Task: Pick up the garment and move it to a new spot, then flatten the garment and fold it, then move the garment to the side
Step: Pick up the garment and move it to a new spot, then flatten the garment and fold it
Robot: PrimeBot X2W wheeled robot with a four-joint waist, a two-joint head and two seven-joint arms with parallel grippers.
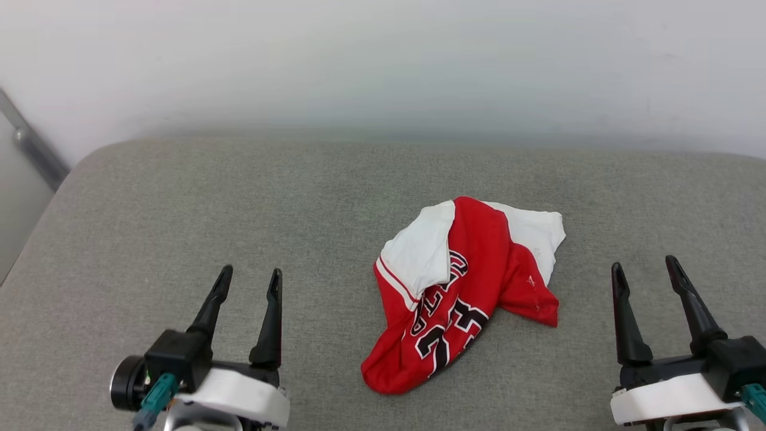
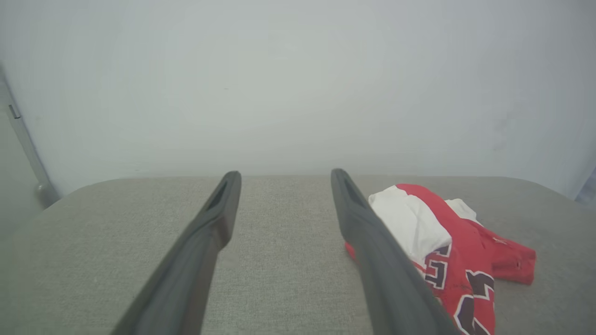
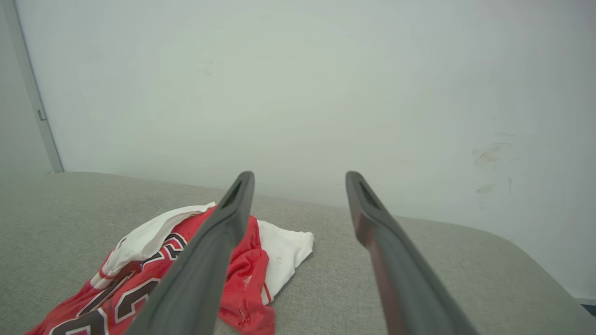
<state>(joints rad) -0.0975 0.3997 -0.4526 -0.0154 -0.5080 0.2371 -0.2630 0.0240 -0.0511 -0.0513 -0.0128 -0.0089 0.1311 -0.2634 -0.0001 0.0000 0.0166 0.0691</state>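
The crumpled garment (image 1: pixel 461 293) is lying on the grey cushion (image 1: pixel 239 197) between the left gripper (image 1: pixel 251 272) and right gripper (image 1: pixel 643 263), both hovering wide open and empty; flattening it is likely calling for pinching opposite edges, not the bunched middle.

A: Where does the garment (image 1: pixel 461 299) lie?
B: On the desk (image 1: pixel 179 197), right of its middle.
A: And the arms?
B: Left gripper (image 1: pixel 250 274) near left, right gripper (image 1: pixel 644 263) near right, the garment between them, both well apart from it. The wall (image 1: pixel 383 60) stands behind the desk
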